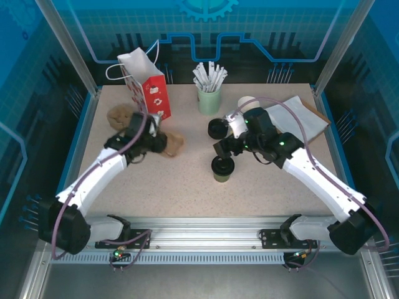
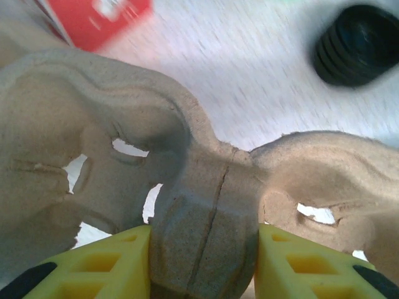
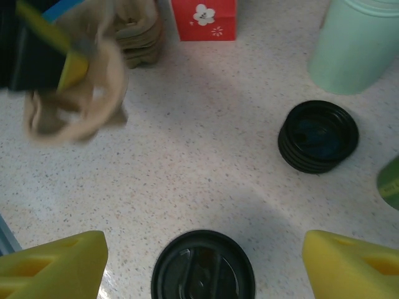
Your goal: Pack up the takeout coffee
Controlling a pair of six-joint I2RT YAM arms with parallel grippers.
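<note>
Takeout coffee (image 3: 202,266), lidded and upright on the counter (image 3: 187,156), sits directly below the right tool (image 1: 224,149), centred between its spread-open fingers (image 3: 53,265); the left tool (image 2: 202,268), farther off, is clenched on a pulp cup carrier (image 2: 124,143).

Bright, even light with soft shadows; left wrist view motion-blurred.

No legible words, brands or numbers in any view.
Red bag (image 3: 204,18): white flower print with small white sprigs beside it; no lettering.
Gear emblem (image 1: 207,7) on the back wall: line drawing only.
Coffee lid (image 3: 202,268): embossing too blurred to read.
</note>
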